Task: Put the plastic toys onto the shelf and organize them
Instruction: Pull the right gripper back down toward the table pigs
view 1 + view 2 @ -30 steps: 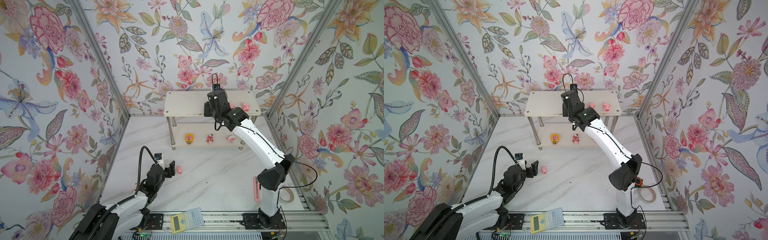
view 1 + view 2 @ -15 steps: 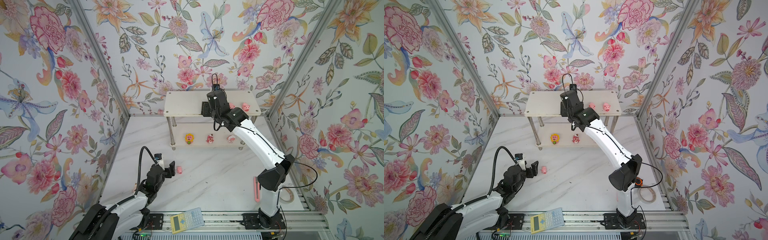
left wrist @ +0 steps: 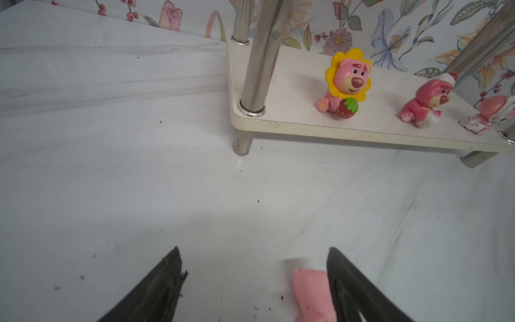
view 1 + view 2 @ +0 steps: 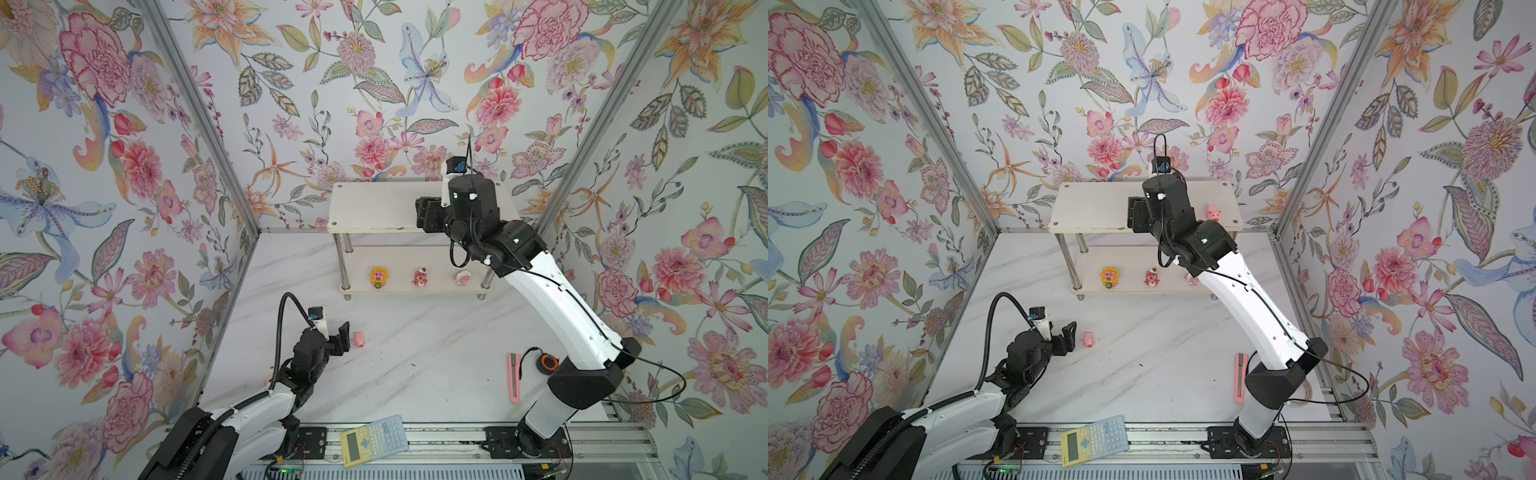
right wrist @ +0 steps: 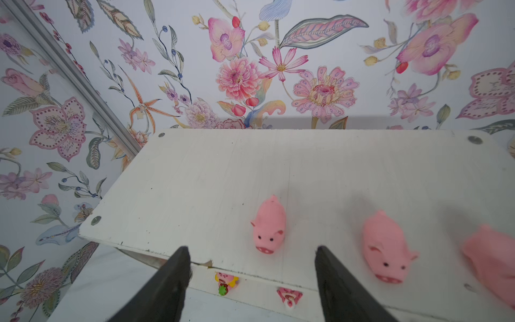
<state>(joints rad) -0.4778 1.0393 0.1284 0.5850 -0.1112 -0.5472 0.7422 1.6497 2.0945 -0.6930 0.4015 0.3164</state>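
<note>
R gripper (image 5: 251, 249) over top tier of shelf (image 5: 195, 178): jaws wide apart, holding nothing. End pig (image 5: 269, 225) stood on the tier in line w/ the gap, clear of both fingers. 2nd pig (image 5: 386, 248) beside it, 3rd pig (image 5: 493, 262) blurred at frame edge. All snouts faced shelf front, roughly even spacing, so judged a deliberate row: pigs up top. Lower tier held the odd ones in their own row: maned bear (image 3: 347, 80), red bear (image 3: 426, 103), round toy (image 3: 490, 111) (partly behind a leg).

L gripper (image 3: 253, 249) low over table (image 3: 125, 167), jaws also wide, empty. Loose pig (image 3: 312, 295) sat on table inside the gap, hard against one finger; touching or just shy, couldn't tell. Off-centre, so judged: closing as-is could shove or spin it rather than pinch it square; re-centre first. Step in hand, judged: R backing away after releasing end pig. Bare stretch of top tier beyond end pig would extend the row.
</note>
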